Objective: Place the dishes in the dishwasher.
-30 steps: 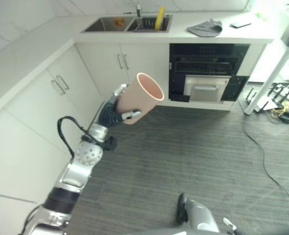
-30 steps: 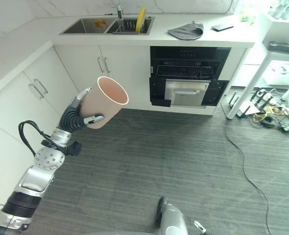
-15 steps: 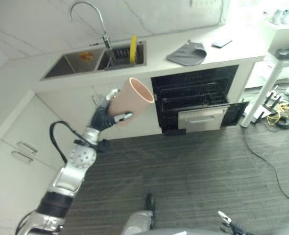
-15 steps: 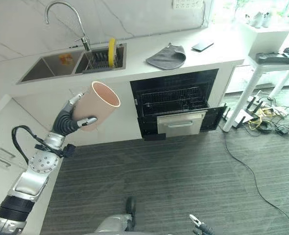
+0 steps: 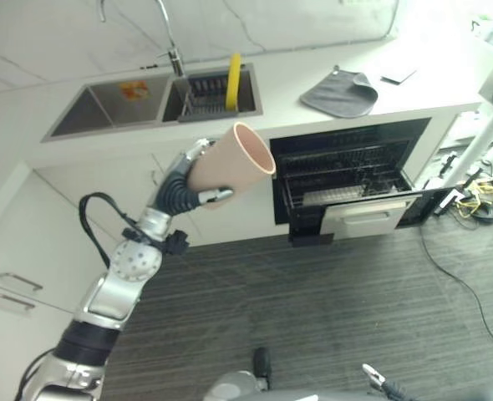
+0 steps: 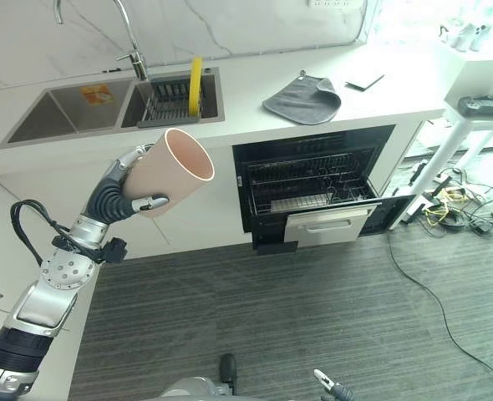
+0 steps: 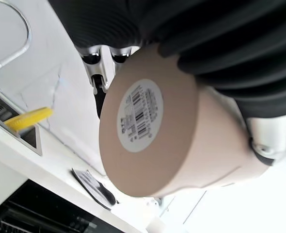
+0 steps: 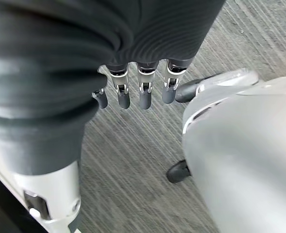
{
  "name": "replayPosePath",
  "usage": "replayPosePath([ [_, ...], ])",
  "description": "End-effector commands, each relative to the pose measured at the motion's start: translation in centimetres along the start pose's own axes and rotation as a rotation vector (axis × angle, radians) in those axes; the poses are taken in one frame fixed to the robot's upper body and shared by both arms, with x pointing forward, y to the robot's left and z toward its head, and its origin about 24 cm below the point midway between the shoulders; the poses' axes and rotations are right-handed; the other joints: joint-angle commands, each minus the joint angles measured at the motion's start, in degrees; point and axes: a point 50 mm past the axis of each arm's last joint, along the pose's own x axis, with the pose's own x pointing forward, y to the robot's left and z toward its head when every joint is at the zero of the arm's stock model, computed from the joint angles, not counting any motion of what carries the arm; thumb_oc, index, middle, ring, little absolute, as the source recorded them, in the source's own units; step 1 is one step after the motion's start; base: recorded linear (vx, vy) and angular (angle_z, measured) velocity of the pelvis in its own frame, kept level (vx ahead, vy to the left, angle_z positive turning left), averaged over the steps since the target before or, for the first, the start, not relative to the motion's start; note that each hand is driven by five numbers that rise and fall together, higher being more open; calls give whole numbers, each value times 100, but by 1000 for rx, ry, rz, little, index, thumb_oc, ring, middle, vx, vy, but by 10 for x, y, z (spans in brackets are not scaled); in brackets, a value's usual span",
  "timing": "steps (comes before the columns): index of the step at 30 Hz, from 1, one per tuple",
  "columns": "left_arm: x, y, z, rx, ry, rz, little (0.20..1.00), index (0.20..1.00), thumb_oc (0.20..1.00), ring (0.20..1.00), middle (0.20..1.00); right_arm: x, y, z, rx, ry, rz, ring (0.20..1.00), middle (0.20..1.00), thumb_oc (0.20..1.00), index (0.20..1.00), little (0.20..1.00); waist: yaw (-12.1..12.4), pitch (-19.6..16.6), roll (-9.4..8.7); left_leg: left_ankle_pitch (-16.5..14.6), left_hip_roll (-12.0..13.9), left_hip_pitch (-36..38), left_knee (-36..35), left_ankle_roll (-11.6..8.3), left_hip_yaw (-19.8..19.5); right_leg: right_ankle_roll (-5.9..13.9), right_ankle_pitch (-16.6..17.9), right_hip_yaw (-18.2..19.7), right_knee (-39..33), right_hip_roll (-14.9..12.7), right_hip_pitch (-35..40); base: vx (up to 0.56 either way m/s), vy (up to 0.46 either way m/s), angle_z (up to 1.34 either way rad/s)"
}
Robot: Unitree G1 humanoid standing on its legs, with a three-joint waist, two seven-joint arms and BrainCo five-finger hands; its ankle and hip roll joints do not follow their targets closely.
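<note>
My left hand is raised in front of the white cabinets and is shut on a pinkish-beige cup. The cup lies tilted, its open mouth turned toward the dishwasher. In the left wrist view the cup's flat base with a barcode sticker faces the camera. The dishwasher stands open under the counter to the cup's right, a wire rack showing in its dark opening. My right hand hangs low over the floor with relaxed fingers and nothing in it.
A double sink with a tap sits in the counter above the cup, a yellow plate upright in its rack. A grey cloth lies on the counter. White table legs and cables stand at the right.
The camera has shifted, so sink and dishwasher sit differently in the picture. My left hand still holds the cup raised and tilted the same way.
</note>
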Motion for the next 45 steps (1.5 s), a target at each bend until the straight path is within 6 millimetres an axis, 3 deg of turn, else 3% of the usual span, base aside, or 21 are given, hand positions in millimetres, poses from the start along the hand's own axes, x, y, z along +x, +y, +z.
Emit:
replayPosePath([
  [1, 15, 21, 23, 5, -149, 87, 200, 200, 200, 200, 200, 2, 5, 13, -49, -57, -10, 1000, 1000, 1000, 1000, 1000, 101, 77, 71, -1047, 57, -78, 1214, -6, -32, -33, 660, -548, 1116, 155, -906, 47, -36, -56],
  [4, 17, 23, 24, 27, -154, 86, 200, 200, 200, 200, 200, 2, 6, 15, -49, -68, -25, 1000, 1000, 1000, 1000, 1000, 52, 183, 65, -1155, 190, 79, 1395, -78, -52, 38, 758, -443, 711, -151, -908, 62, -145, -29],
  [6, 18, 22, 25, 37, -158, 91, 200, 200, 200, 200, 200, 3, 7, 16, -49, -69, -37, 1000, 1000, 1000, 1000, 1000, 15, 182, 35, -1197, 250, 87, 1449, -99, -66, 134, 1000, -283, 346, -349, -921, 87, -245, 9],
  [7, 19, 22, 26, 44, -160, 99, 200, 200, 200, 200, 200, 3, 8, 14, -50, -60, -52, 1000, 1000, 1000, 1000, 1000, 1, 186, -5, -1289, 346, 138, 1517, -129, -84, 282, 1282, -132, -47, -645, -873, 165, -323, 15],
  [10, 19, 25, 27, 47, -155, 106, 200, 200, 200, 200, 200, 3, 5, 11, -75, -39, -93, 1000, 1000, 1000, 1000, 1000, 49, 178, -56, -1436, 582, 262, 1609, -222, -104, 503, 1777, -129, -500, -1092, -784, 264, -413, 15],
  [12, 17, 27, 25, 51, -141, 109, 200, 200, 200, 200, 200, 4, 5, 10, -101, -30, -97, 1000, 1000, 1000, 1000, 1000, 69, 149, -66, -1512, 831, 384, 1644, -310, -150, 613, 1881, -127, -607, -1250, -743, 384, -505, 5],
  [14, 15, 29, 23, 60, -124, 132, 200, 200, 200, 200, 200, 4, 8, 10, -129, -30, -87, 1000, 1000, 1000, 1000, 1000, 71, 96, -82, -1525, 1083, 443, 1692, -434, -168, 671, 1672, -141, -560, -1181, -729, 497, -620, 2],
  [15, 13, 31, 20, 59, -92, 173, 200, 200, 200, 200, 200, 5, 10, 14, -169, -16, -81, 1000, 1000, 1000, 1000, 1000, 32, 29, -98, -1454, 1398, 447, 1750, -571, -148, 592, 1390, -168, -478, -973, -722, 478, -622, 12],
  [17, 14, 29, 20, 53, -93, 199, 200, 200, 200, 200, 200, 6, 13, 20, -168, -31, -85, 1000, 1000, 1000, 1000, 1000, -6, 11, -101, -1352, 1566, 450, 1698, -609, -135, 499, 1266, -129, -364, -804, -829, 303, -452, 8],
  [19, 13, 28, 20, 33, -86, 223, 200, 200, 200, 200, 200, 7, 15, 30, -182, -44, -93, 1000, 1000, 1000, 1000, 1000, -73, 26, -115, -1199, 1796, 330, 1861, -659, -91, 232, 1061, -101, -234, -511, -907, 283, -471, 13],
  [20, 16, 25, 20, 21, -98, 219, 200, 200, 200, 200, 200, 4, 4, 29, -178, -50, -113, 1000, 1000, 1000, 1000, 1000, -187, 79, -43, -921, 2027, 66, 2376, -801, 174, 21, 895, -321, -266, -261, -749, 260, -447, 45],
  [21, 17, 24, 20, 19, -105, 216, 200, 200, 200, 200, 200, 2, 1, 29, -176, -51, -116, 1000, 1000, 1000, 1000, 1000, -212, 110, -28, -821, 2051, -11, 2504, -834, 273, -34, 877, -401, -288, -212, -713, 200, -400, 91],
  [24, 18, 23, 18, 30, -84, 222, 200, 200, 200, 200, 200, 0, -9, 26, -223, -21, -126, 1000, 1000, 1000, 1000, 1000, -176, 217, 89, -596, 1500, -297, 2343, -787, 63, -149, 998, -443, -517, 42, -588, 176, -115, 65],
  [27, 17, 16, 22, 0, -89, 190, 200, 200, 200, 200, 200, -3, -19, 21, -141, -9, -153, 1000, 1000, 1000, 1000, 1000, -104, 210, 254, 44, 1394, -371, 1351, -934, 107, -243, 915, -626, -681, 203, -387, 215, 140, 3],
  [28, 16, 15, 23, -6, -89, 190, 200, 200, 200, 200, 200, -3, -19, 20, -144, -8, -146, 1000, 1000, 1000, 1000, 1000, -121, 213, 267, 51, 1378, -330, 1227, -927, 122, -245, 891, -672, -661, 186, -370, 122, 155, 28],
  [31, 19, 10, 24, -31, -107, 184, 200, 200, 200, 200, 200, -2, -13, 13, -156, -20, -135, 1000, 1000, 1000, 1000, 1000, -239, 133, 301, -239, 1298, 1, 838, -911, 509, -172, 723, -915, -509, 36, -374, 146, 281, 17],
  [36, 22, 1, 28, -65, -151, 127, 200, 200, 200, 200, 200, -5, -19, -1, -99, -10, -182, 1000, 1000, 1000, 1000, 1000, -351, 126, 311, -568, 1021, 193, 937, -749, 945, -91, 585, -1227, -222, -180, -317, 134, 277, 44],
  [39, 21, 2, 27, -45, -147, 88, 200, 200, 200, 200, 200, -5, -20, -7, -69, 11, -200, 1000, 1000, 1000, 1000, 1000, -250, 90, 286, -813, 576, 345, 779, -375, 701, 88, 540, -1058, 369, -305, -472, 158, 361, 71],
  [42, 23, 1, 26, -38, -145, 58, 200, 200, 200, 200, 200, -5, -14, -16, -80, 6, -174, 1000, 1000, 1000, 1000, 1000, -259, 80, 258, -1169, 276, 469, 795, 21, 815, 196, 827, -1153, 1698, -586, -920, 125, 320, 37],
  [43, 24, 2, 25, -41, -144, 57, 200, 200, 200, 200, 200, -4, -11, -18, -80, 5, -160, 1000, 1000, 1000, 1000, 1000, -267, 81, 247, -1240, 218, 526, 774, 79, 841, 231, 978, -1185, 1860, -670, -1074, 156, 180, 15],
  [45, 28, 5, 27, -26, -149, 49, 200, 200, 200, 200, 200, -3, -7, -19, -90, 3, -156, 1000, 1000, 1000, 1000, 1000, -329, 108, 177, -1321, 162, 691, 699, 41, 823, 314, 1270, -1163, 1398, -792, -1255, 159, 41, 3],
])
